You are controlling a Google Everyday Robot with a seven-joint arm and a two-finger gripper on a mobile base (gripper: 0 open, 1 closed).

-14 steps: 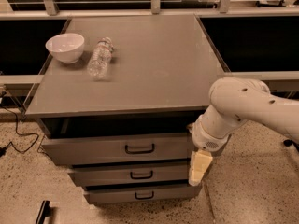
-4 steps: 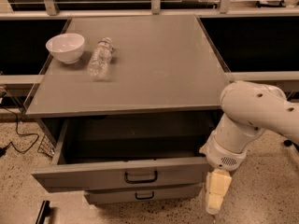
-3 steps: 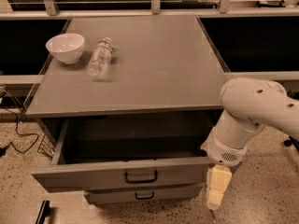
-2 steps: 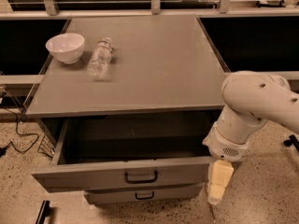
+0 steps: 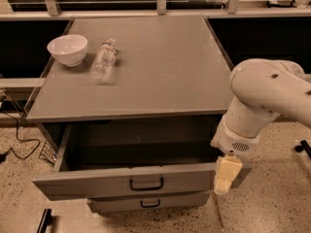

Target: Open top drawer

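Observation:
The top drawer [image 5: 97, 181] stands pulled far out from under the grey cabinet top, its deep grey inside showing. Its flat front carries a black loop handle [image 5: 146, 184]. My gripper [image 5: 226, 178] hangs from the white arm [image 5: 265, 98] at the drawer's right front corner, to the right of the handle and apart from it. It holds nothing that I can see. Below the top drawer, one narrower drawer [image 5: 148, 202] with a smaller black handle sits closed.
A white bowl [image 5: 67, 49] and a clear plastic bottle [image 5: 104, 59] lying on its side rest on the cabinet top [image 5: 160, 62] at the left. A black cable [image 5: 19, 140] runs on the speckled floor at the left. A rail runs along the back.
The top drawer went from nearly closed to pulled far out. My gripper has since drawn slightly up, still by the drawer front's right end.

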